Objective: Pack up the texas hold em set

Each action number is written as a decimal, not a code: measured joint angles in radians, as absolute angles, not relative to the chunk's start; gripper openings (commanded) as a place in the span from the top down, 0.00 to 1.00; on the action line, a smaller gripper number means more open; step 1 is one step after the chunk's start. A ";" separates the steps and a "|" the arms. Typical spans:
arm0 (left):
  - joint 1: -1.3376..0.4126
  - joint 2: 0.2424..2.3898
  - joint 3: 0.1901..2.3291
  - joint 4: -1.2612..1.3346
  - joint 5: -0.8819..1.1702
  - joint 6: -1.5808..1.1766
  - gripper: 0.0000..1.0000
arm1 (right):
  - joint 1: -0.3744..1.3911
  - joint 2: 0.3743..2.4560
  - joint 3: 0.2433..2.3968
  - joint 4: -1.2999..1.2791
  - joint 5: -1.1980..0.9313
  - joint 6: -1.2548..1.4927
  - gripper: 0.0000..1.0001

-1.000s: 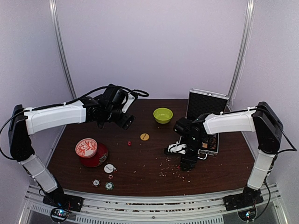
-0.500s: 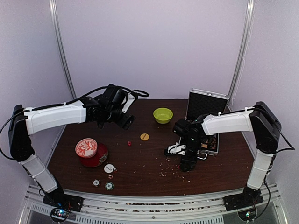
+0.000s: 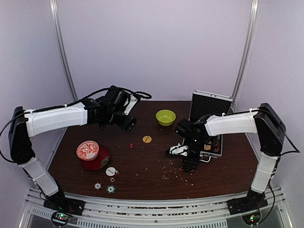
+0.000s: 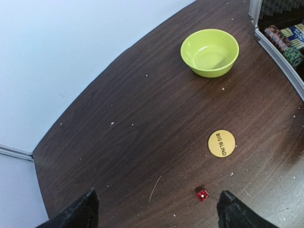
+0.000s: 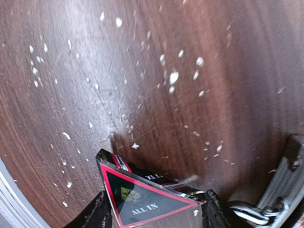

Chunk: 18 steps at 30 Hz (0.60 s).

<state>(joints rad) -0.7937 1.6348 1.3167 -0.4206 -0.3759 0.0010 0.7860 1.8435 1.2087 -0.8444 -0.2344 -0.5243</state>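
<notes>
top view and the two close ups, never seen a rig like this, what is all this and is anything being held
It is two robot arms bolted to the near edge of a table. The top view looks down from behind them: left arm, right arm. Each close-up comes from a camera on a wrist, so the dark tips at the bottom are that arm's own jaws. On the table lie an open silver case, a green bowl, a red-and-white tin, a yellow BIG BLIND button, a red die and a few chips. The left jaws stand wide open, empty. The right jaws sit either side of a triangular piece marked ALL IN; a firm grip cannot be confirmed.
</notes>
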 measured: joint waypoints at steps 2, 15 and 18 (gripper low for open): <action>-0.794 1.635 1.317 -0.421 -0.374 0.001 0.12 | 0.786 1.842 1.237 -0.858 -0.234 -0.524 0.42; -0.794 1.637 1.320 -0.422 -0.360 0.001 0.12 | 0.635 1.788 1.361 -0.936 -0.201 -0.564 0.42; -0.794 1.637 1.320 -0.422 -0.358 0.001 0.12 | 0.578 1.788 1.388 -0.950 -0.175 -0.586 0.42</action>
<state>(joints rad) -0.7937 1.6367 1.3205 -0.4217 -0.3584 0.0006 0.5781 1.7878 1.3884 -0.9504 -0.1749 -0.5861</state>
